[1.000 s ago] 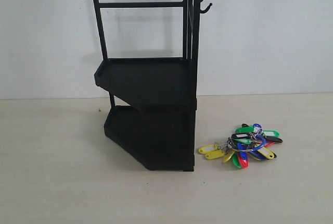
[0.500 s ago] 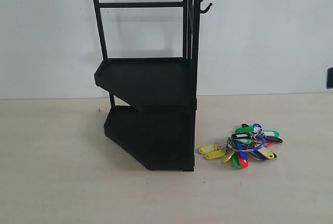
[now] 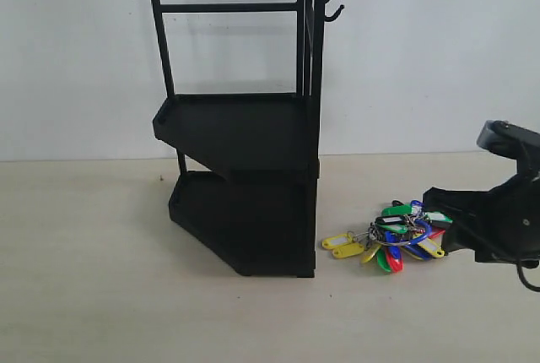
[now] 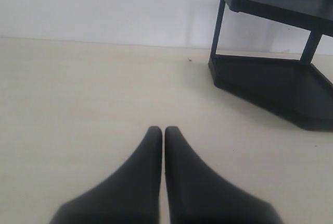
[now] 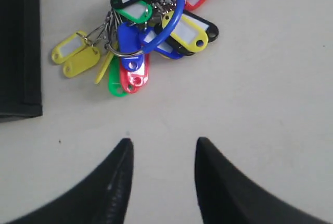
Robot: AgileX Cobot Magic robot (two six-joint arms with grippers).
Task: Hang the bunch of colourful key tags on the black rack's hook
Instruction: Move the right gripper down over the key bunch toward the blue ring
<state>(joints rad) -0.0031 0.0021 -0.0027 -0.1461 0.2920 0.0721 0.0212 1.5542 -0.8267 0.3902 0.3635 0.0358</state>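
The colourful key tag bunch [image 3: 395, 239] lies on the table just right of the black rack [image 3: 240, 127]; its blue-sleeved wire loop [image 5: 167, 14] rests on top of the tags [image 5: 136, 31]. High on the rack's right upright sits the hook [image 3: 335, 15], below a shorter one. My right gripper [image 3: 434, 215] reaches in from the right edge, its tip over the bunch's right end; the right wrist view shows this gripper [image 5: 163, 143] open and empty, with the bunch ahead of it. My left gripper [image 4: 159, 130] is shut on nothing, above bare table, facing the rack's lower tray [image 4: 270, 86].
A white wall stands behind the beige table [image 3: 93, 295]. The rack's base edge [image 5: 20, 47] lies beside the bunch in the right wrist view. Open tabletop spreads left of the rack and in front of it.
The right arm has come into the exterior view from the right edge and now reaches the bunch's right end. The bunch and rack have not moved.
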